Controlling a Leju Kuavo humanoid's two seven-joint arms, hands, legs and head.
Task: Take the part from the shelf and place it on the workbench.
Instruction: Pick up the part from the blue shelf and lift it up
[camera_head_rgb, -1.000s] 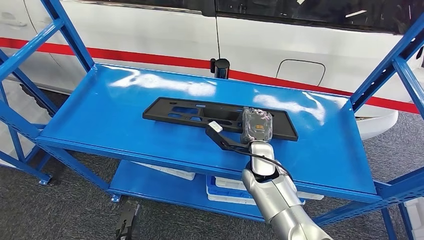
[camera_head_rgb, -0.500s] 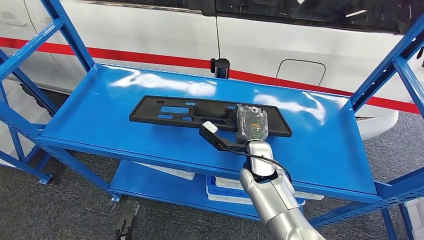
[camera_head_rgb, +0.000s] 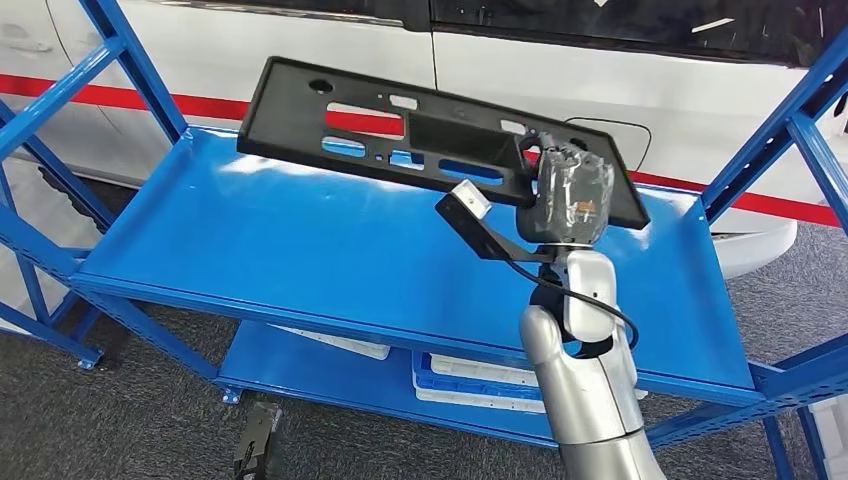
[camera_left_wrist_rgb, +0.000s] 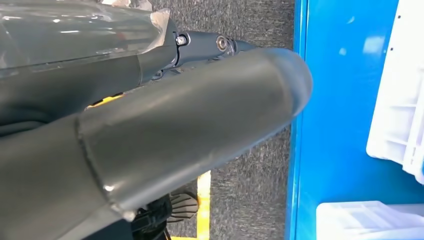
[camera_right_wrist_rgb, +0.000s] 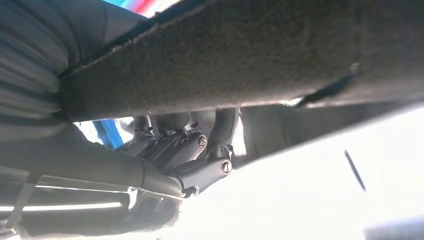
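We see the long black part (camera_head_rgb: 420, 140) held tilted in the air above the blue shelf (camera_head_rgb: 250, 250), our right hand (camera_head_rgb: 563, 197) grasping its right end; left hand (camera_left_wrist_rgb: 150, 130) fingers: cannot tell

Head view high, facing down onto the shelf (camera_head_rgb: 300, 250); wrist views close behind the hands.
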